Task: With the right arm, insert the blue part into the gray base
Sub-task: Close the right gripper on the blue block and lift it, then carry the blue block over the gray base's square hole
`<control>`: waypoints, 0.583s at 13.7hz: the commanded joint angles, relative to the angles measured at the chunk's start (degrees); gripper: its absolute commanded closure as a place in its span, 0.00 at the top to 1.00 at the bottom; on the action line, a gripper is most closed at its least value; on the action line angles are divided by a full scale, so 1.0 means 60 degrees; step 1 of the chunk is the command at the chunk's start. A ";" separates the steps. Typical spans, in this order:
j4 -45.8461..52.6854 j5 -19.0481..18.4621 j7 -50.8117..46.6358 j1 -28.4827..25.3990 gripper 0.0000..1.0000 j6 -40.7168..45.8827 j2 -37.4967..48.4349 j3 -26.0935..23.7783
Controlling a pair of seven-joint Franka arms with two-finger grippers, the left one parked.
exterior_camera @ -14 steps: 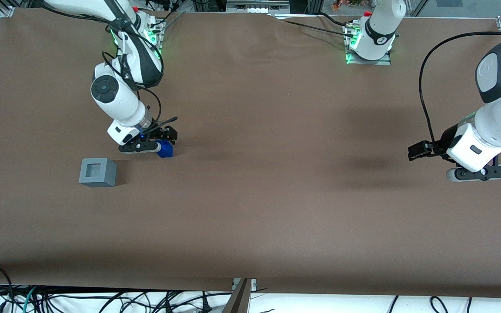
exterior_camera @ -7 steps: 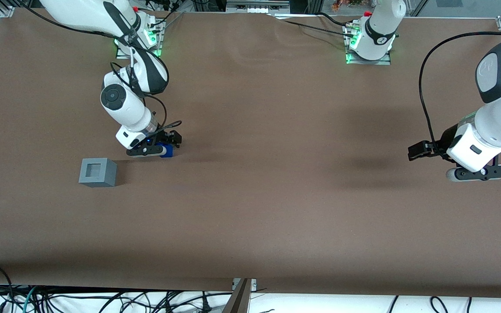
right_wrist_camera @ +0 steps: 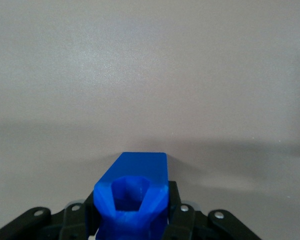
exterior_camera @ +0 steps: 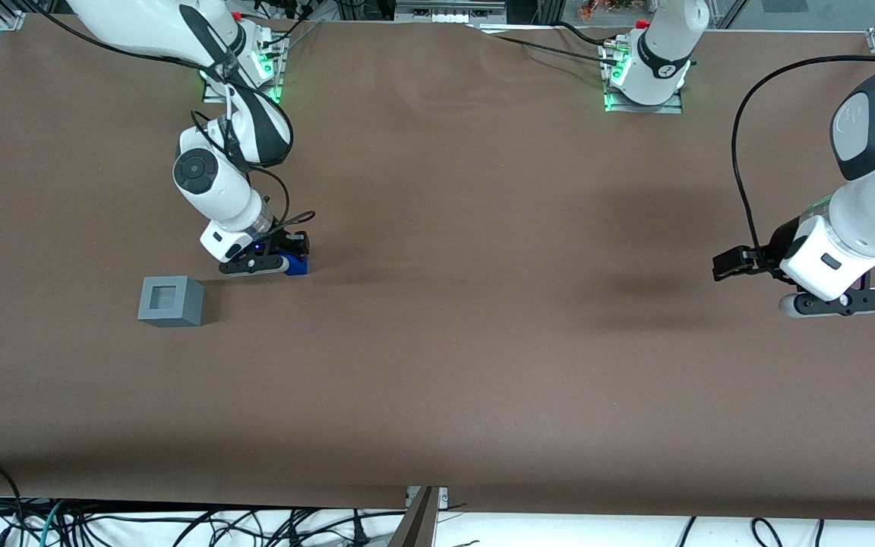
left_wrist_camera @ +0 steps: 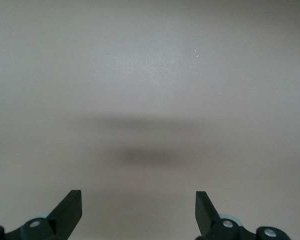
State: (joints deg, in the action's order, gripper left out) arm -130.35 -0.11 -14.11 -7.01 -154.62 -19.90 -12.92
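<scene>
Since a moment ago my gripper (exterior_camera: 276,262) has barely moved and sits near the gray base, farther from the front camera, fingers clamped on the blue part (right_wrist_camera: 132,197), a light, rigid, slick block best pinched on flat sides.

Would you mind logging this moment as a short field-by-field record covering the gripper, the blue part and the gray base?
gripper: right arm's gripper low over the table, fingers shut on the blue part
blue part: between the fingers, hollow toward the wrist camera
gray base: on the table, recess up and empty, nearer the front camera than the gripper, apart from it
insertion: not yet done
</scene>
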 commanded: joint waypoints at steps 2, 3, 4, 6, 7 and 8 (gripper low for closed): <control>0.0351 -0.0069 0.0417 0.0011 0.27 0.0585 0.0269 0.0174; 0.0716 -0.0055 0.0693 0.0011 0.27 0.1111 0.0342 0.0335; 0.1169 -0.0069 0.0928 0.0011 0.27 0.1726 0.0357 0.0540; 0.2179 -0.0069 0.1455 0.0083 0.27 0.2840 0.0285 0.0935; 0.2576 -0.0055 0.1806 0.0128 0.27 0.3280 0.0241 0.1126; 0.2884 -0.0040 0.2201 0.0273 0.28 0.3546 0.0240 0.1287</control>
State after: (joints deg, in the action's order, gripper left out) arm -117.03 -0.20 -4.79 -6.50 -137.42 -18.22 -6.47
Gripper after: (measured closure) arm 0.493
